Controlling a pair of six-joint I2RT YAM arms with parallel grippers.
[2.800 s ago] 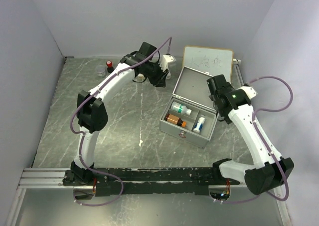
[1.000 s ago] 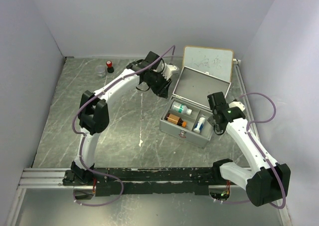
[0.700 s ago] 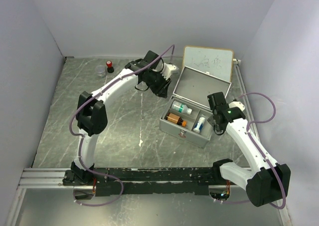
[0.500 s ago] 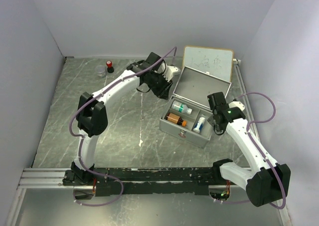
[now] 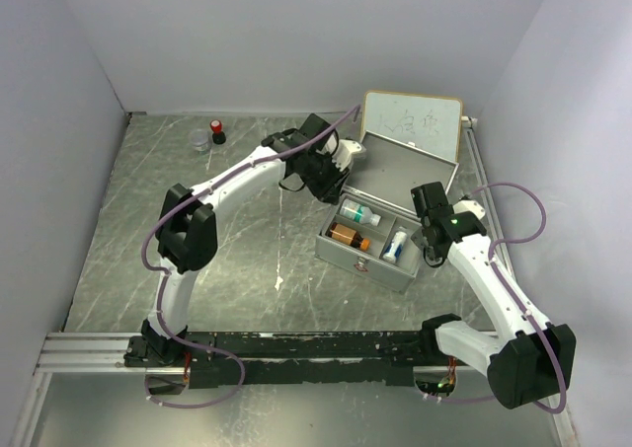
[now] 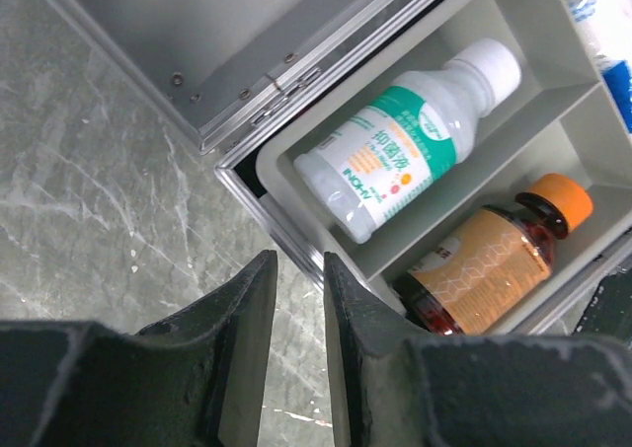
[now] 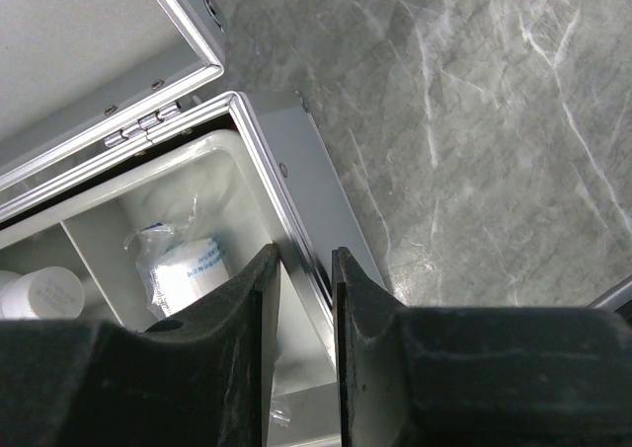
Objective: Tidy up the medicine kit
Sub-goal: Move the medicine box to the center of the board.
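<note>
My left claw [image 6: 299, 277] has moved toward my base since a moment ago, from the floor behind and left of the case to its left end. Its fingers stand slightly spread with nothing between them, above the left wall. The medicine kit [image 5: 370, 260] sits right of centre in the overhead view, silver, its grey lid [image 5: 395, 171] thrown back on its hinges. Inside, a white bottle with a green label [image 6: 400, 151] lies in one compartment, a brown bottle with an orange cap [image 6: 489, 260] lies in the next, and a wrapped white roll [image 7: 183, 264] is at the right end. My right claw [image 7: 304, 264] has come down and closed, pinching the kit's right wall.
</note>
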